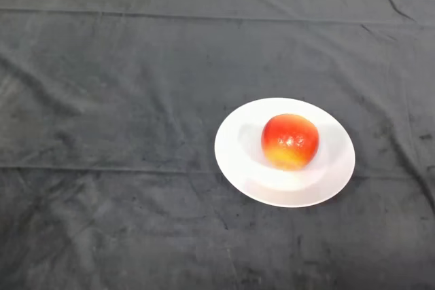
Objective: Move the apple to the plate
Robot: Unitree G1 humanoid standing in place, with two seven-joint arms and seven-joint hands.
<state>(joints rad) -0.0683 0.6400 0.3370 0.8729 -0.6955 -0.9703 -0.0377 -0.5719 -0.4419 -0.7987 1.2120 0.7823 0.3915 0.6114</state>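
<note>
Apple (pixel 290 141) sits upright near the middle of the white plate (pixel 238 161), right of centre on the cloth-covered desk (pixel 109 100). Centred, so unlikely to roll off. Hand out of view; state unknown. Task looks complete.

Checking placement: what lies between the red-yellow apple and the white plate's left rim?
Only bare plate surface, in the head view: red-yellow apple, round white plate.
</note>
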